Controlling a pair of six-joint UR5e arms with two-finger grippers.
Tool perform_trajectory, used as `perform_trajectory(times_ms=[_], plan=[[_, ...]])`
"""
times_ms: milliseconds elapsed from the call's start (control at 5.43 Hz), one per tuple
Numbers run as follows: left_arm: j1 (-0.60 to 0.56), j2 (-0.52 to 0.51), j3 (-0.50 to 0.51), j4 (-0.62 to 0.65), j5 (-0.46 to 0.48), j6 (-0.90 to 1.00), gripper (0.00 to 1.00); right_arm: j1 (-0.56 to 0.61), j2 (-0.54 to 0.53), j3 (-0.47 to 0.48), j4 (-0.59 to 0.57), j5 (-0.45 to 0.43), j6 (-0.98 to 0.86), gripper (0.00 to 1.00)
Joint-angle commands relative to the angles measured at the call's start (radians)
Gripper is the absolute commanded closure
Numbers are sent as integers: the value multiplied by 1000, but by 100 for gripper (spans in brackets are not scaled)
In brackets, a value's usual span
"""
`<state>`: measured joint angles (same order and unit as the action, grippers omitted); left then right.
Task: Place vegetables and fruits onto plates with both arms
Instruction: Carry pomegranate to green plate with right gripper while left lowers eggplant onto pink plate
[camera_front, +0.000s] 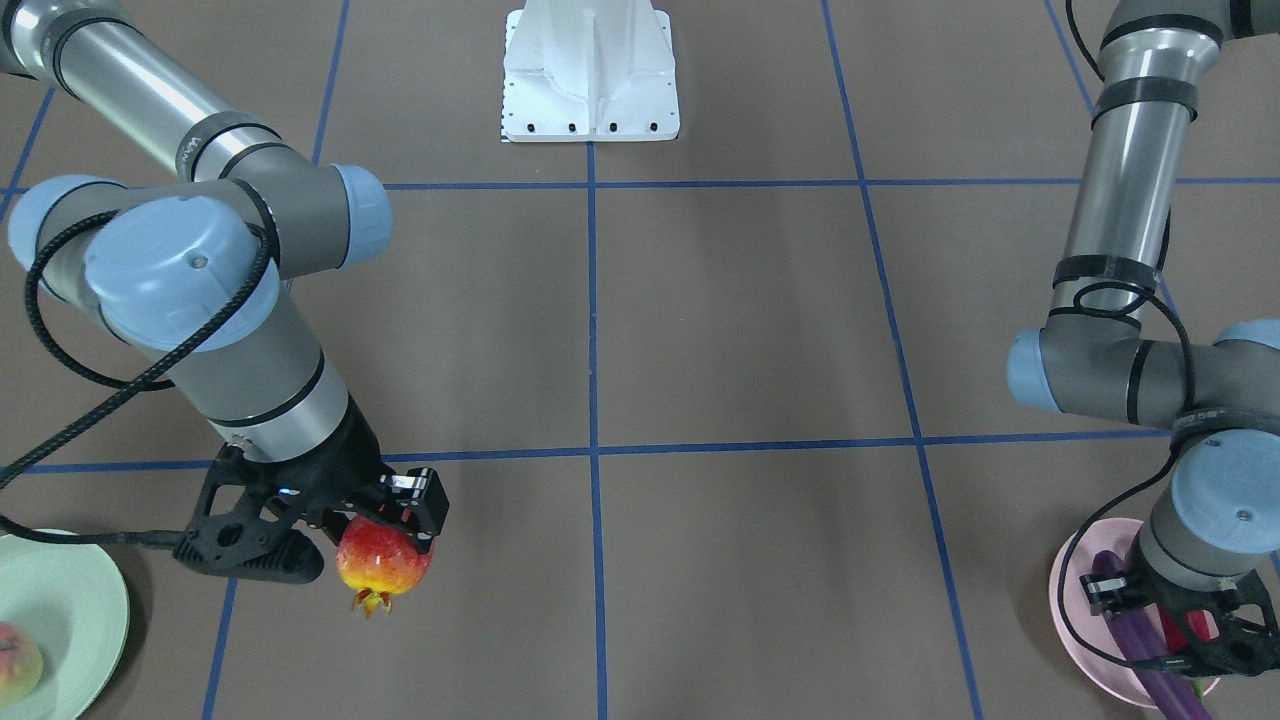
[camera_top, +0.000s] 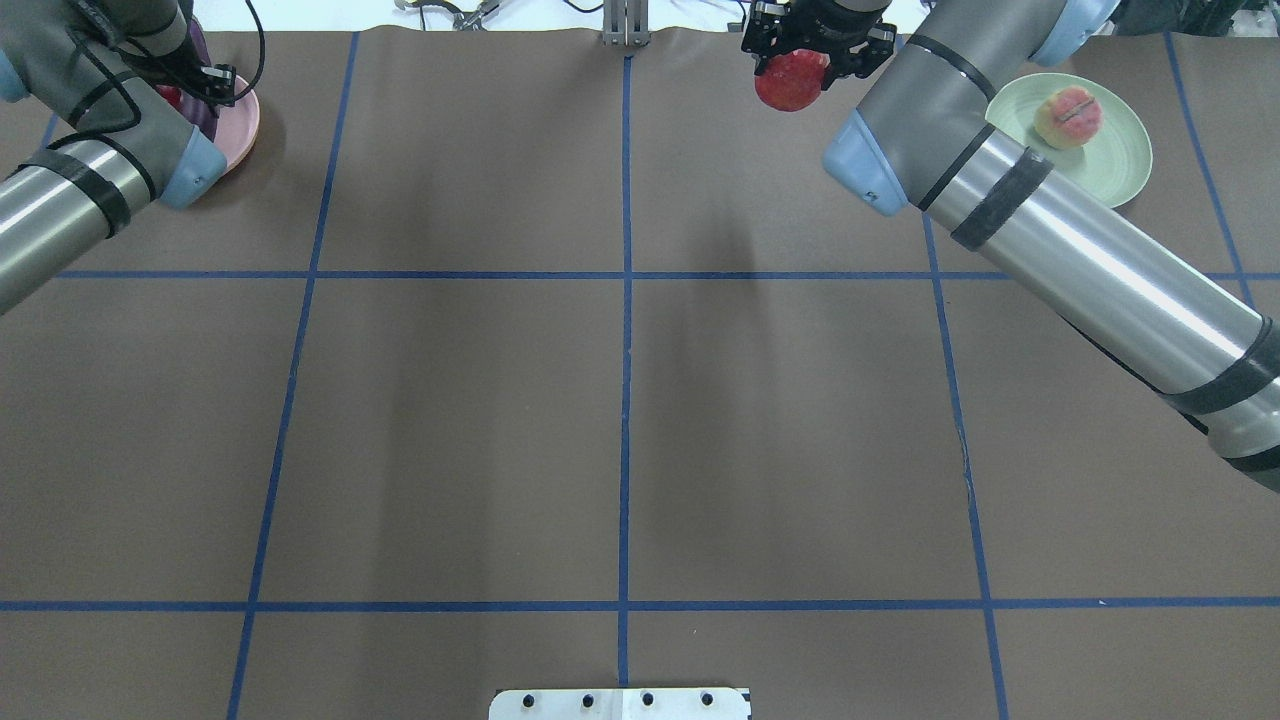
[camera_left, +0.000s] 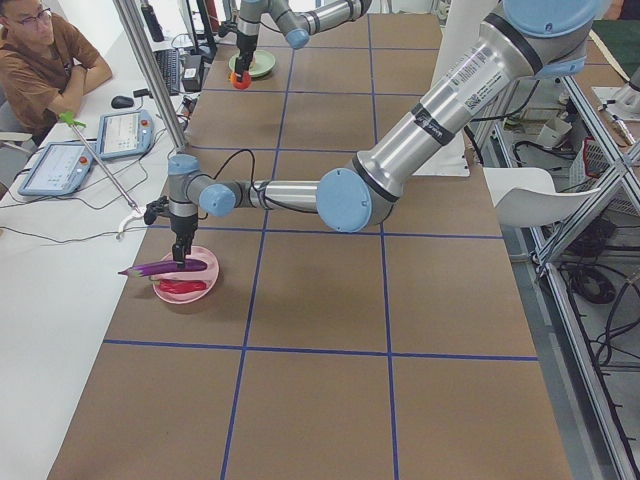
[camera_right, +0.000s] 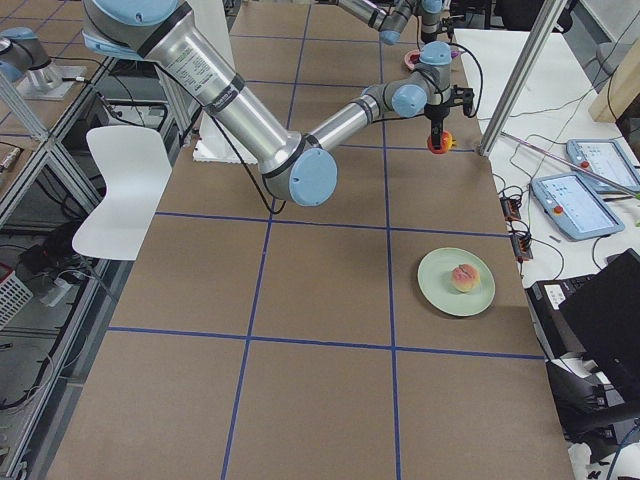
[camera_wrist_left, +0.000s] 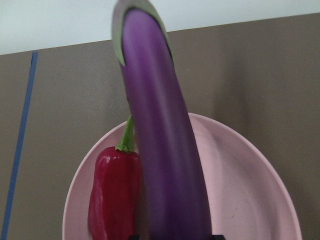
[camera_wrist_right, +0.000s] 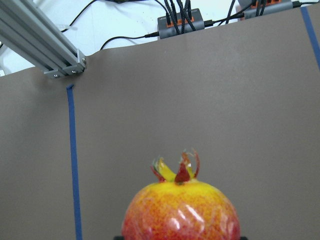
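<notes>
Purple eggplant (camera_wrist_left: 160, 150) in left fingers (camera_front: 1103, 597), pomegranate (camera_front: 383, 560) in right fingers (camera_front: 425, 505), over brown blue-taped tabletop (camera_top: 450, 420) beside white desk (camera_left: 40, 320).

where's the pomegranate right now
The pomegranate is clamped in the right gripper at the front-facing view's lower left, over bare table, just short of the mint green plate that holds the peach.

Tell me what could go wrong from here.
1. The eggplant in the left tool overhangs the rim of the pink plate; released, it may tip off or land on the chili.
2. The pomegranate in the right tool hangs over the table, short of the green plate; a slip would let it roll.
3. Setting it down could bump the peach.
</notes>
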<state>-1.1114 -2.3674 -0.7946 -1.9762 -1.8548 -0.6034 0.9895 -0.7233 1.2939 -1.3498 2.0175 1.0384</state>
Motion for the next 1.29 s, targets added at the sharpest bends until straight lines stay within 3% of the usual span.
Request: perform_trajectory(times_ms=[0,184,368,553,737,1105], plan=[[-5,38,-178,124,-7,48,0,102,-63,-30,-5,0,-256,100],[-7,37,-269,205,-18,44,0,162,-82,-88,-3,-5,-426,100],[-18,39,-347,274,-106,36,0,193,-105,-147,9,-12,-530,100],[-18,36,-417,360,-121,34,0,187,-128,-186,52,-72,-558,100],[-13,27,-434,378,-129,-22,0,187,-199,-186,110,-78,-578,100],[-12,22,-436,378,-135,-38,0,158,-225,-183,110,-69,-572,100]])
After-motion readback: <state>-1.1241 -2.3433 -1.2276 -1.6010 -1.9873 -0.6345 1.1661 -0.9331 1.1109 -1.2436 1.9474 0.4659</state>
